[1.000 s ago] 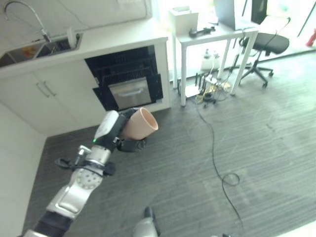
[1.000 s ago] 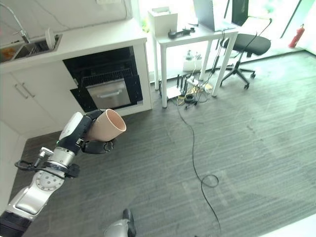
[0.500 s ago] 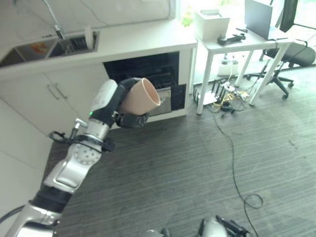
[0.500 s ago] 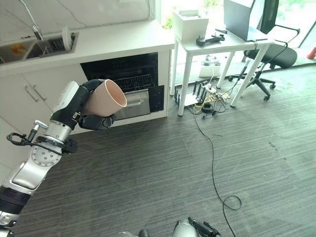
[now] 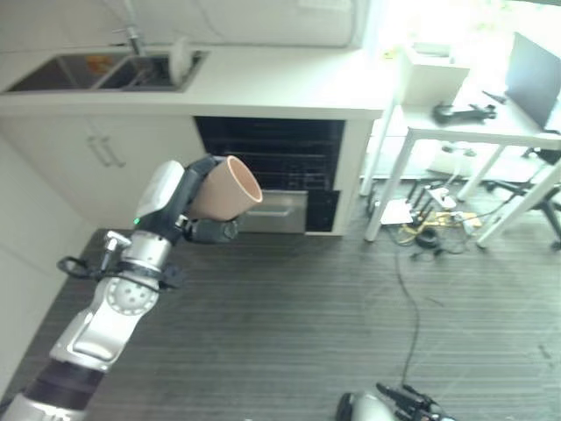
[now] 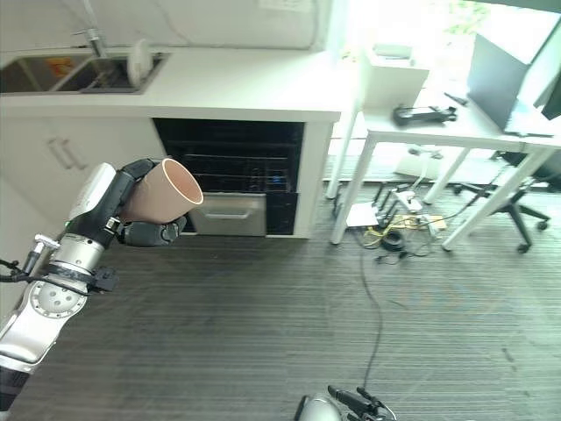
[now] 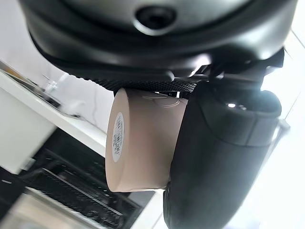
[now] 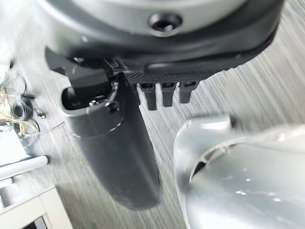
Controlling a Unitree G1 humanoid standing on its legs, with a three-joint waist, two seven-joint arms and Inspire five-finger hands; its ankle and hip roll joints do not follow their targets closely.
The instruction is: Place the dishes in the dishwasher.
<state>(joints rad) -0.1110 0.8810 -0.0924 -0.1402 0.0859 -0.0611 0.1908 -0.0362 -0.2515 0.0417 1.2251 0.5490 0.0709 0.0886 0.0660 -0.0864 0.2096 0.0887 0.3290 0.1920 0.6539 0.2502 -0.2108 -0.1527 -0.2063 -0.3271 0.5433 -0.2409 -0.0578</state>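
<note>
Left hand (image 5: 188, 206): reaching out over the dark floor (image 5: 289, 324), its fingers and thumb wrapping around a tan cup (image 5: 225, 189); the wrist view is showing the thumb (image 7: 214, 157) lying along the cup's side.
Tan cup: sitting in the left hand's grasp, tilted, its open mouth pointing up and away from the palm; its flat base (image 7: 116, 143) is facing the wrist camera.
Dishwasher (image 6: 230, 171): standing open beyond the left hand, under the white counter (image 6: 237, 83); its dark racks (image 6: 232, 167) are showing inside, and a steel panel (image 6: 226, 215) is sitting low at its front, just past the cup.
Sink (image 5: 96, 72): lying in the counter above and beyond the left hand, with a tap (image 5: 131, 35) and a white plate (image 5: 180, 61) standing at its edge.
Right hand (image 8: 112, 157): hanging low over the floor; its thumb is pointing straight; whether the fingers are curling or relaxing cannot be told.
White table (image 6: 456, 132): standing well apart from the left hand, beside the counter's far end; cables (image 6: 394, 237) are lying beneath it.
</note>
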